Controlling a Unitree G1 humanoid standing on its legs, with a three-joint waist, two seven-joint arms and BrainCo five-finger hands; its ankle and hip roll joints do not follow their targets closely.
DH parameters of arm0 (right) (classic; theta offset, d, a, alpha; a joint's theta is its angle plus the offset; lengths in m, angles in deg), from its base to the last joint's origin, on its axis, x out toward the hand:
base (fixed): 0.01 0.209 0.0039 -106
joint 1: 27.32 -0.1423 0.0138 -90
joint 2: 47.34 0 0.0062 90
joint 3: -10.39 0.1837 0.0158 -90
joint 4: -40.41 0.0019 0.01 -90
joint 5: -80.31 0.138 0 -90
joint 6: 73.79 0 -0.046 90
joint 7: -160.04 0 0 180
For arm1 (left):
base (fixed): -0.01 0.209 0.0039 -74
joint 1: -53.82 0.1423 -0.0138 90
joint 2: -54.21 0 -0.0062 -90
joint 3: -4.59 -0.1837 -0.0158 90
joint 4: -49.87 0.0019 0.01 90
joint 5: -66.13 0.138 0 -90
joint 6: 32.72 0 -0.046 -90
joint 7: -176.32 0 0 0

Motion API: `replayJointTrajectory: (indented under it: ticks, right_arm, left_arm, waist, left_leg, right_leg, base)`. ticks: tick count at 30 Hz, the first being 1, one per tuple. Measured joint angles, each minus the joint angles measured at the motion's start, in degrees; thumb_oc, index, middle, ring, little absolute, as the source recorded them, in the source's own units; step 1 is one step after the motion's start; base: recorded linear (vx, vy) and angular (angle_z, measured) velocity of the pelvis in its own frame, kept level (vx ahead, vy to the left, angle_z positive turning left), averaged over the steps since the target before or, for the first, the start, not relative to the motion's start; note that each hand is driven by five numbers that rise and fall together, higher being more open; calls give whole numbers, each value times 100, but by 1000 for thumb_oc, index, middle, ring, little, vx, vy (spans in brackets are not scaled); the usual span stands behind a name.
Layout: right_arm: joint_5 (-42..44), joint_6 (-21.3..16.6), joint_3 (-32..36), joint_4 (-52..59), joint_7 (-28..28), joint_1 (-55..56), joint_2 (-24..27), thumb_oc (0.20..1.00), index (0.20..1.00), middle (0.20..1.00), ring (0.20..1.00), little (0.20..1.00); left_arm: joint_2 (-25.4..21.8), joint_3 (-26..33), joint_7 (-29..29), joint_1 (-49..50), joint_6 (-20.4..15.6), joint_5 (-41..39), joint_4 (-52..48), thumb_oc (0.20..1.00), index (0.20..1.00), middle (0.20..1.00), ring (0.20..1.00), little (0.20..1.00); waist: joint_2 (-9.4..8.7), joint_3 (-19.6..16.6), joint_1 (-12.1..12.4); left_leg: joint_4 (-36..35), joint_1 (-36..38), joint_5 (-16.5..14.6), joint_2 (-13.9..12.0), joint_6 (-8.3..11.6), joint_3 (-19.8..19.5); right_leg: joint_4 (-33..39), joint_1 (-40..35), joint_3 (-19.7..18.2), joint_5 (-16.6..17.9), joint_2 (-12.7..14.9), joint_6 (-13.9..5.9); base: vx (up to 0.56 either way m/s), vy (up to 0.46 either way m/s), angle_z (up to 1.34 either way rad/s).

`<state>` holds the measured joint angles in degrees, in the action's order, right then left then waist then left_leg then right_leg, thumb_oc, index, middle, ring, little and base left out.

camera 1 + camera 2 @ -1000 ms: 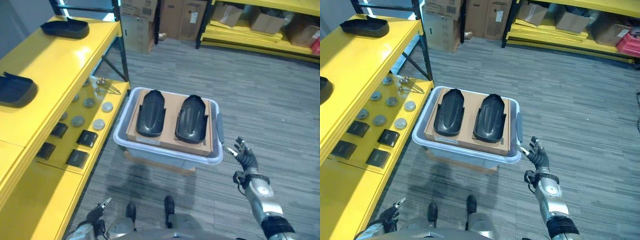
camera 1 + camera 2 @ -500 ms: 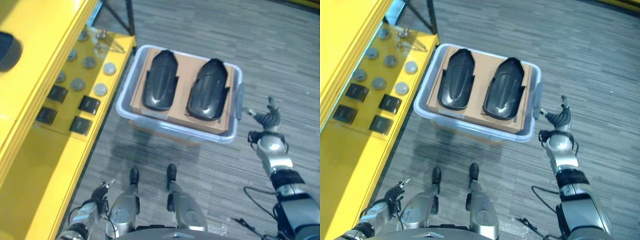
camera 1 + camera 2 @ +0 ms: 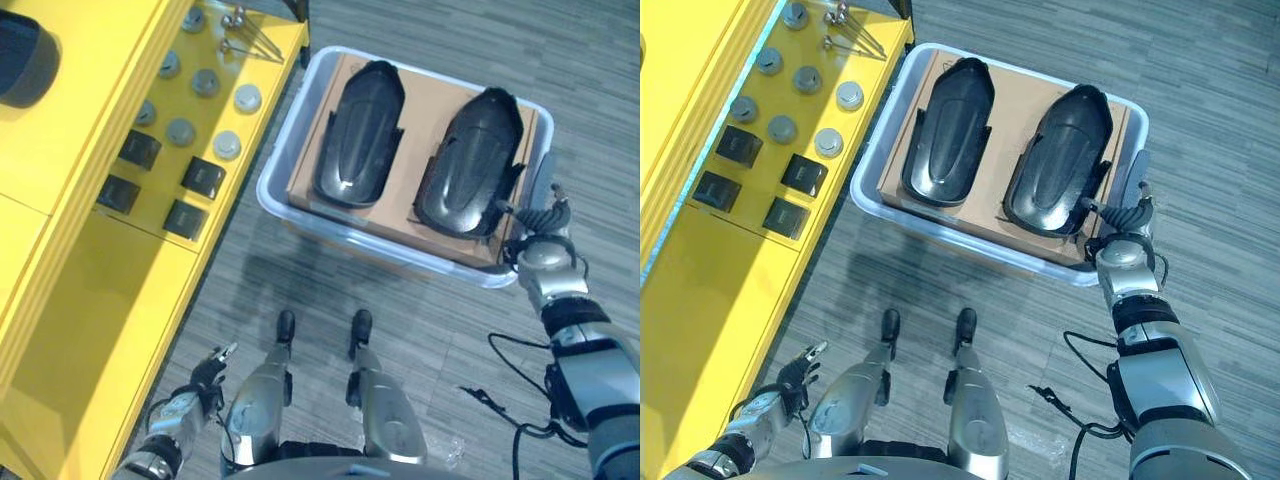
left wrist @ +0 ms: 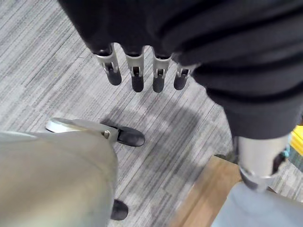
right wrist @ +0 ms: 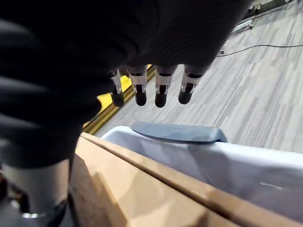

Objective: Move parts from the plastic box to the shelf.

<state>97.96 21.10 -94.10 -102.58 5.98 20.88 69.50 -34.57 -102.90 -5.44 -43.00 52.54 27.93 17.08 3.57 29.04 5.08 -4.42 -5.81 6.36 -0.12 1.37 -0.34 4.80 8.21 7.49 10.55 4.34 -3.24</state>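
Observation:
A pale plastic box [image 3: 281, 197] stands on the floor with a cardboard carton in it. Two black moulded parts lie side by side on the carton: the left part [image 3: 358, 135] and the right part [image 3: 470, 165]. My right hand [image 3: 541, 222] is at the box's right rim, beside the near end of the right part. Its fingers [image 5: 161, 90] are straight and hold nothing, above the box's handle [image 5: 175, 132]. My left hand [image 3: 206, 368] hangs low at my side over the floor, with straight fingers [image 4: 137, 75]. The yellow shelf [image 3: 90, 110] is on the left.
One black part [image 3: 25, 55] lies on the shelf's top level. The lower level [image 3: 100, 330] carries round metal discs [image 3: 227, 145], small black blocks [image 3: 205, 178] and metal pins [image 3: 245, 30]. Grey floor lies to the right of the box.
The camera has tilted down and closer to the box. My right hand has moved in from beside the box to its right rim. The left hand stays low.

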Motion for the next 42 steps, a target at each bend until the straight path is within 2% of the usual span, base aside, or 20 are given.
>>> replayJointTrajectory:
  ticks: [4,5,6,7,8,11,15,22,27,28,30,34,35,38,42]
  right_arm:
    - [-7,409,-108,-235,-507,-175,34,1000,1000,1000,1000,1000]
    - [-48,587,-154,-455,-910,-325,51,1000,1000,1000,1000,1000]
    - [-219,702,-280,-692,-1276,-433,56,843,843,843,843,843]
    - [-280,757,-341,-958,-1571,-554,72,379,379,379,379,379]
    - [-420,826,-366,-1179,-1872,-635,116,200,200,200,200,200]
    - [-528,926,-565,-1339,-2465,-627,305,200,200,200,200,200]
    - [-514,1051,-473,-1360,-2566,-599,347,200,200,200,200,200]
    - [-389,987,83,-1315,-2045,-82,299,200,200,200,200,200]
    - [-322,701,564,-1173,-1626,712,272,200,200,200,200,200]
    - [-300,602,731,-1028,-1547,904,272,200,200,200,200,200]
    - [-279,383,933,-483,-1249,1566,290,200,200,200,200,200]
    - [-377,367,1137,725,-900,2726,293,200,200,200,200,200]
    - [-439,364,1138,890,-834,2907,293,200,200,200,200,200]
    - [-732,371,1425,1789,-780,3435,329,200,200,200,200,200]
    - [-1187,357,1626,2998,-703,3848,617,200,200,200,200,200]
  left_arm:
    - [-1,-35,-40,-51,0,-53,-34,1000,1000,1000,1000,1000]
    - [-1,-64,-53,-53,4,-54,-30,1000,1000,1000,1000,1000]
    - [-3,-64,-99,-52,6,-53,-29,1000,1000,1000,1000,1000]
    - [-8,-62,-133,-55,1,-53,-32,1000,1000,1000,1000,1000]
    - [-12,-65,-155,-58,6,-53,-30,1000,1000,1000,1000,1000]
    - [-94,-63,-194,-57,11,-53,-30,1000,1000,1000,1000,1000]
    - [-179,-49,-226,-56,11,-46,-39,1000,1000,1000,1000,1000]
    - [-206,36,-212,-37,-15,127,-196,1000,1000,1000,1000,1000]
    - [-326,49,67,-67,-199,511,-492,1000,1000,1000,1000,1000]
    - [-409,51,124,-36,-225,598,-641,1000,1000,1000,1000,1000]
    - [-813,56,332,115,-210,771,-1379,1000,1000,1000,1000,1000]
    - [-1536,114,472,194,14,781,-3026,1000,1000,1000,1000,1000]
    - [-1611,121,470,181,15,781,-3210,1000,1000,1000,1000,1000]
    - [-1872,243,429,158,326,766,-4228,1000,1000,1000,1000,1000]
    - [-1900,572,263,112,554,463,-5021,1000,1000,1000,1000,1000]
  waist:
    - [70,43,-7]
    - [72,44,1]
    - [76,46,22]
    - [76,45,55]
    - [76,46,100]
    - [76,45,162]
    - [77,44,227]
    - [79,3,233]
    - [-60,-566,191]
    - [-97,-601,178]
    - [-283,-944,75]
    - [-570,-1421,-83]
    - [-597,-1568,-115]
    - [-616,-1710,-247]
    - [-566,-1878,-454]
  left_leg:
    - [0,-34,22,4,3,-91]
    - [0,-60,28,5,3,-112]
    - [-1,-85,43,7,6,-121]
    - [0,-113,55,7,9,-124]
    - [0,-137,63,8,9,-125]
    - [0,-142,95,8,30,-233]
    - [0,-121,119,14,32,-280]
    - [-1,89,137,16,42,-343]
    - [-4,129,124,30,28,-370]
    - [-4,198,120,29,24,-369]
    - [-9,309,58,17,50,-344]
    - [-48,526,-51,-8,14,-254]
    - [-48,535,-60,-13,12,-228]
    - [-49,684,-82,-28,-10,-132]
    - [-49,802,-82,-52,-10,-100]
  right_leg:
    - [17,2,77,-1,8,0]
    - [35,19,99,-3,12,-2]
    - [34,38,115,-3,17,-2]
    - [35,63,123,-3,18,-2]
    - [35,85,131,-2,20,-1]
    - [35,29,250,-4,24,0]
    - [35,-15,295,3,31,9]
    - [-3,-261,383,17,35,28]
    - [-3,-324,399,-8,49,3]
    - [-3,-390,400,-11,46,1]
    - [-1,-490,392,-58,44,-12]
    - [15,-731,339,-168,36,-19]
    - [33,-733,288,-189,35,-6]
    - [34,-860,248,-200,35,-15]
    - [35,-900,218,-200,19,-15]
  base:
    - [-17,3,8]
    - [-16,-12,10]
    - [-20,-25,9]
    - [-8,-34,5]
    - [-7,-45,5]
    - [-5,-31,16]
    - [-6,3,9]
    - [-8,-2,6]
    - [-26,-33,5]
    - [-28,-53,-3]
    - [-24,-60,-5]
    - [-4,-54,-6]
    - [-2,-65,-12]
    - [-20,-46,-10]
    - [-33,-45,-8]
